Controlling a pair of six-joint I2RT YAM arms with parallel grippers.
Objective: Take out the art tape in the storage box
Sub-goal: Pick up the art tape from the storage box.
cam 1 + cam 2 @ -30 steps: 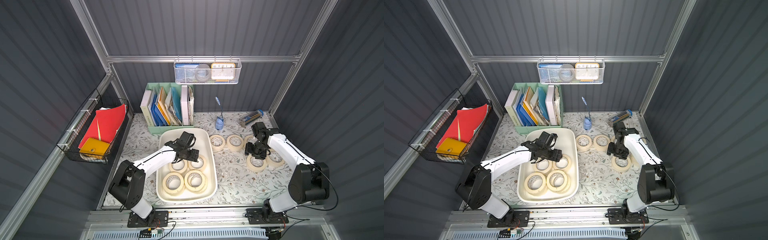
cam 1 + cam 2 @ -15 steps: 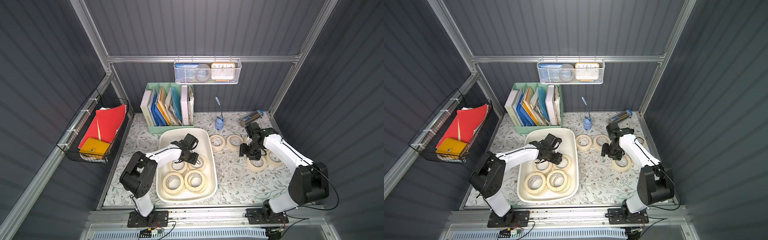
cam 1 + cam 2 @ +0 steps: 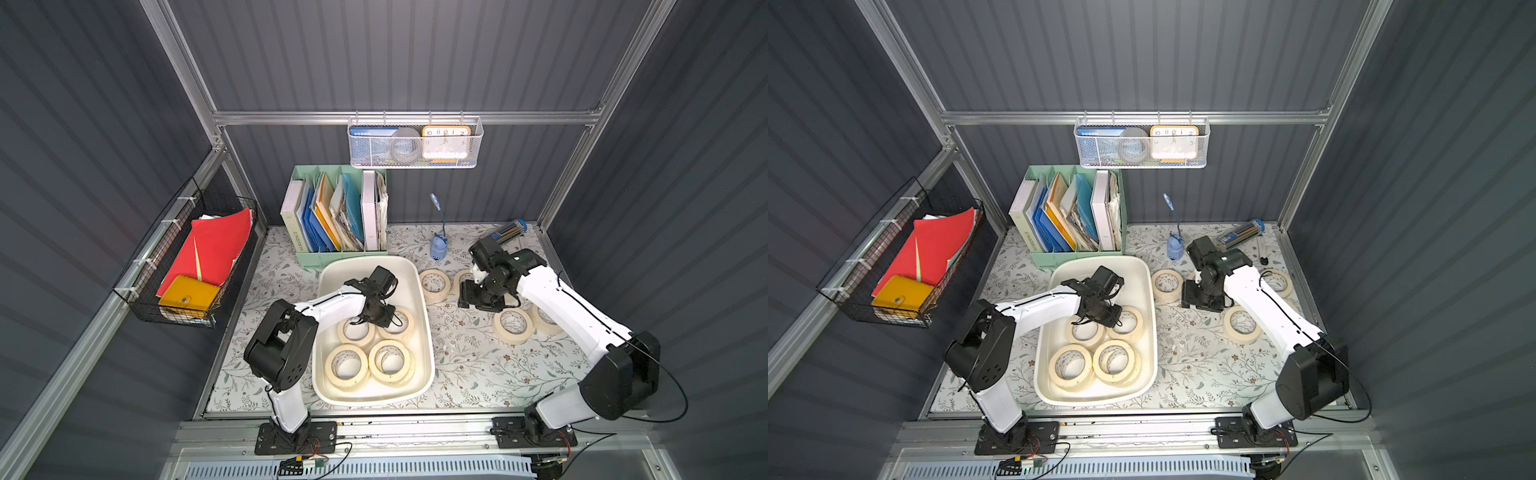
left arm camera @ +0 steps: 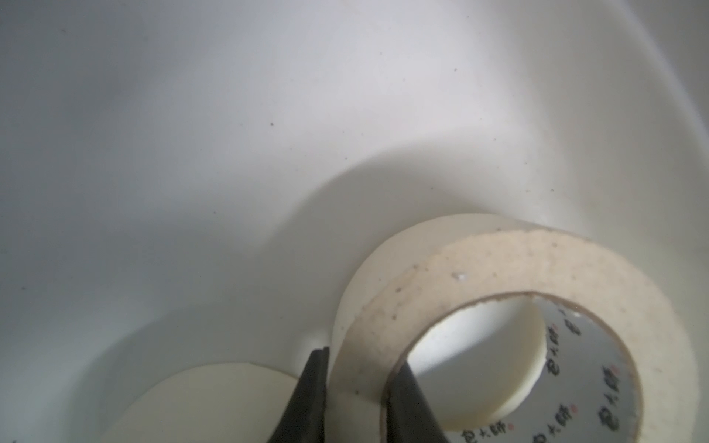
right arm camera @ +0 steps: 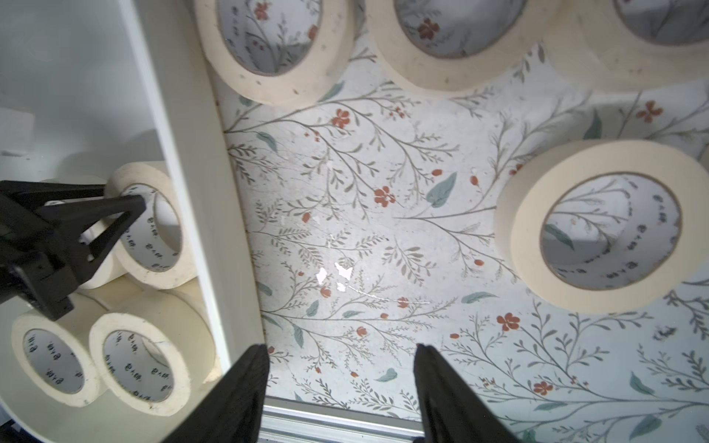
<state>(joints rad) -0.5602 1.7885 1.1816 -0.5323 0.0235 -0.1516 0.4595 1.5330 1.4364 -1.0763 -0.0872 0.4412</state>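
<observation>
The white storage box (image 3: 365,258) (image 3: 1100,258) sits mid-table and holds several cream art tape rolls (image 3: 347,365). My left gripper (image 3: 380,318) (image 4: 358,387) reaches into the box. It is shut on the wall of one art tape roll (image 3: 399,322) (image 4: 537,268), one finger outside the ring and one inside the core. The right wrist view shows that same roll (image 5: 149,230) gripped inside the box. My right gripper (image 3: 473,300) (image 5: 339,368) hangs open over the floral mat just right of the box, with nothing between its fingers. Several more rolls (image 3: 434,284) (image 5: 598,226) lie on the mat.
A mint-green file organiser (image 3: 336,216) stands behind the box. A white mesh basket (image 3: 415,143) hangs on the back rail and a black wire basket (image 3: 212,201) with red folders on the left wall. A small blue lamp (image 3: 438,247) and a pencil tube (image 3: 507,232) are at the back.
My left gripper has dropped further into the box and shut on a roll's wall. The right arm has swung left from the rolls on the mat toward the box, still open.
</observation>
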